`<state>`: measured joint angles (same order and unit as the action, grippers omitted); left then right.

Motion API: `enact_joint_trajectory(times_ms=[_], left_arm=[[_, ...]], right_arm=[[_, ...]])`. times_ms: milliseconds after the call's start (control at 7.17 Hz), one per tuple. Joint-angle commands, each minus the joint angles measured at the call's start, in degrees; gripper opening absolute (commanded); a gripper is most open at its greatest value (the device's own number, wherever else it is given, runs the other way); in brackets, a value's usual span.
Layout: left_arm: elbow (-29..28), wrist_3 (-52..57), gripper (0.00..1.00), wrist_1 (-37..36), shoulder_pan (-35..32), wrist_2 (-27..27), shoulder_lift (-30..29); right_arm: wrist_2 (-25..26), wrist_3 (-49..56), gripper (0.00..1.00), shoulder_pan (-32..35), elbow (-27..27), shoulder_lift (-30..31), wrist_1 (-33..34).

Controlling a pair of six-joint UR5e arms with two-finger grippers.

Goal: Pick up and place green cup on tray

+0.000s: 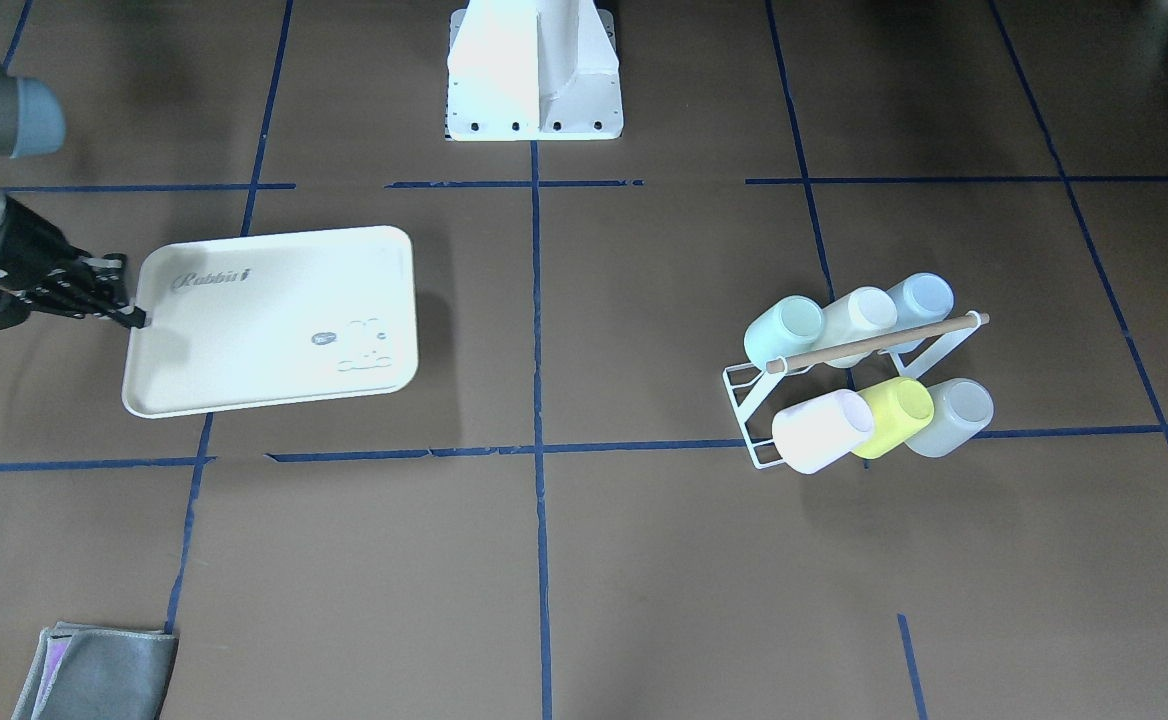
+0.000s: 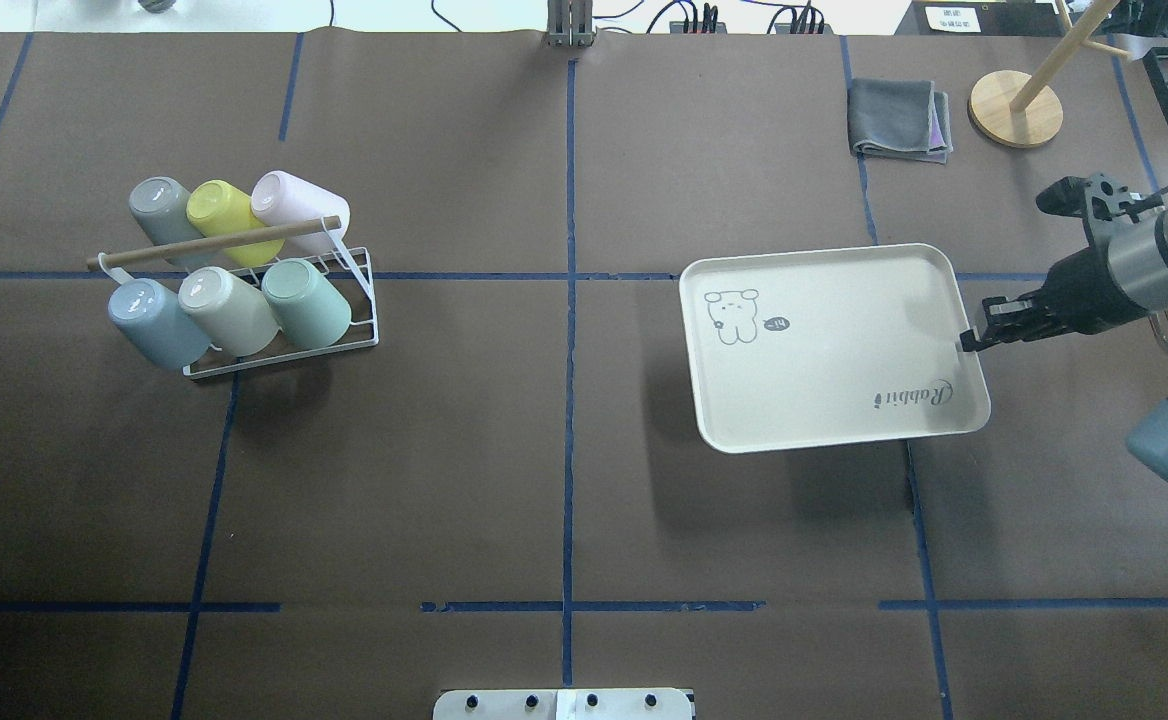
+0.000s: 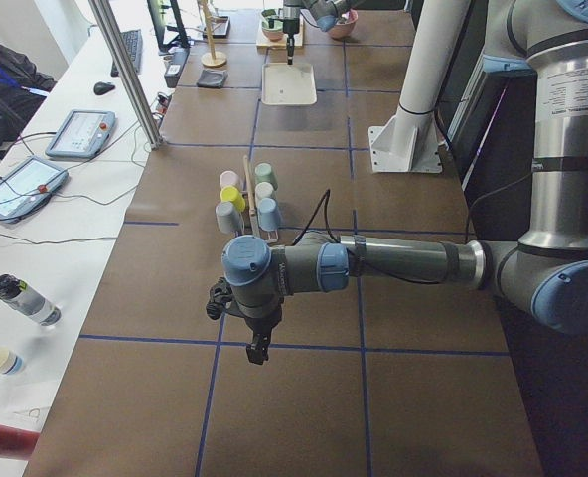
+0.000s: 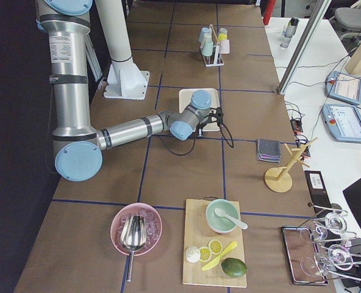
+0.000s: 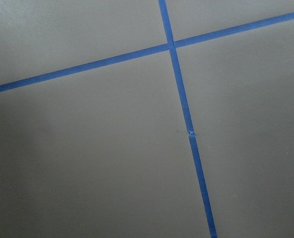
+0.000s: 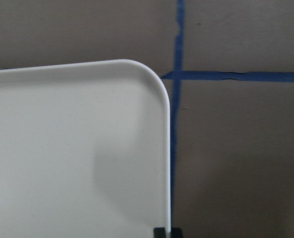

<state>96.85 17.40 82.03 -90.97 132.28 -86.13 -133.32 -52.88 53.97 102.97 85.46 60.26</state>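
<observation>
- Right claw [image 2: 970,340] clamps the tray [image 2: 824,375] rim; fingertips [image 6: 160,232] cut off.
- Left claw [image 3: 258,350]: apart or together, cannot tell.
- Brown desk [image 2: 424,470], blue tape lines [image 2: 568,450].

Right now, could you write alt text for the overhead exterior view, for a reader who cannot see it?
The right gripper holds the right rim of the empty cream tray. Far to its left, the green cup lies tilted on a white wire rack with five other cups.

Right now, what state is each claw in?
Left claw: cannot tell, it shows only in the left side view.
Right claw: closed on the tray rim.
</observation>
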Motion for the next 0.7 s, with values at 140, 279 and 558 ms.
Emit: enact_joint_trajectory(times_ms=[140,279,558], left_arm=[[0.1,0.0,1.0,0.06,0.0,0.0,0.0],[0.1,0.0,1.0,0.06,0.0,0.0,0.0],[0.1,0.0,1.0,0.06,0.0,0.0,0.0]], right_arm=[[10.91,-18.3,0.0,-13.83,2.59,-12.66,10.05],[17.42,-21.1,0.0,-19.28,1.98,-13.56,9.97],[20.02,-22.96,0.0,-22.22,-1.34,-16.02,9.44]])
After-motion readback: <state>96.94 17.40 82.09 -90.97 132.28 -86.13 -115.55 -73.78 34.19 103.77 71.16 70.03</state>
